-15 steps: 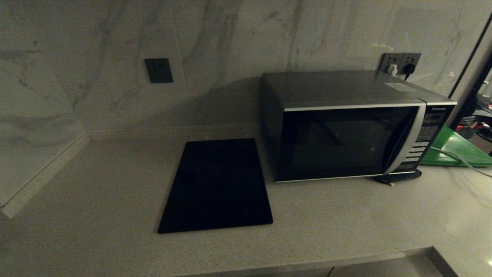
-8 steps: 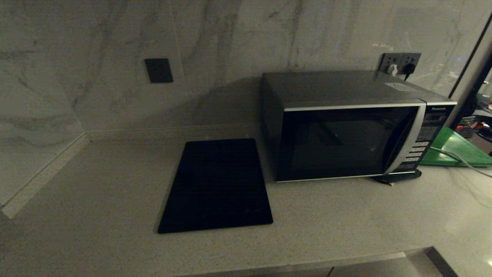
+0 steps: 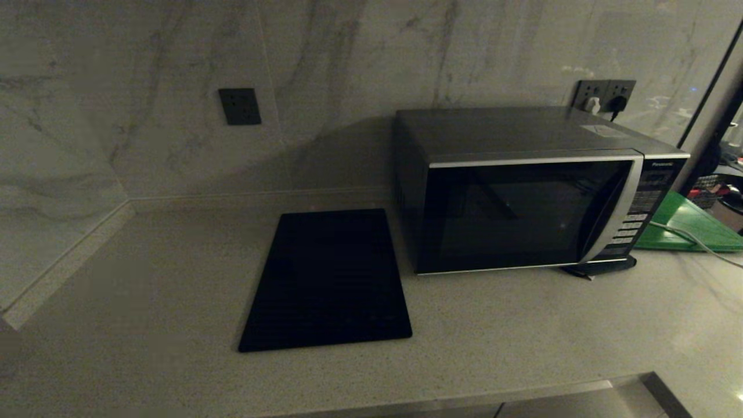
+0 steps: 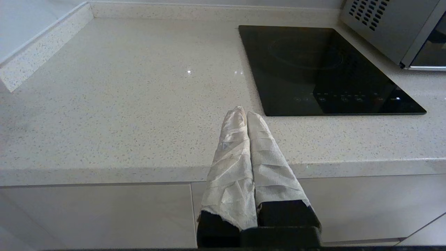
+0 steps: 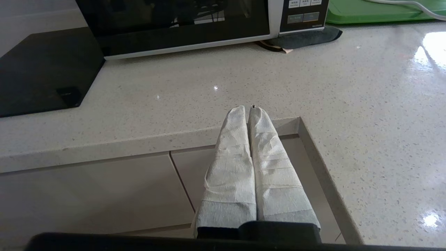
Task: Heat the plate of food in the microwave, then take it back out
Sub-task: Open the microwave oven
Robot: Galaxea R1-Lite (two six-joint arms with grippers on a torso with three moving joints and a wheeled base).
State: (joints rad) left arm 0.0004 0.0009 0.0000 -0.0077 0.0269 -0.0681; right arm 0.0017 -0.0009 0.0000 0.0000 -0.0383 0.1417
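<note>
Nothing has moved since earlier pics. Microwave is sitting w/ door closed on table, beside black panel. Left tool & right tool are hovering at table's front edge, both pinched closed, holding nothing.

The microwave interior is not discernible behind the dark door glass. The button panel labels are too small to read. The green board at the surface's right edge is cut off by the frame edge. Neither arm appears in the head view.
</note>
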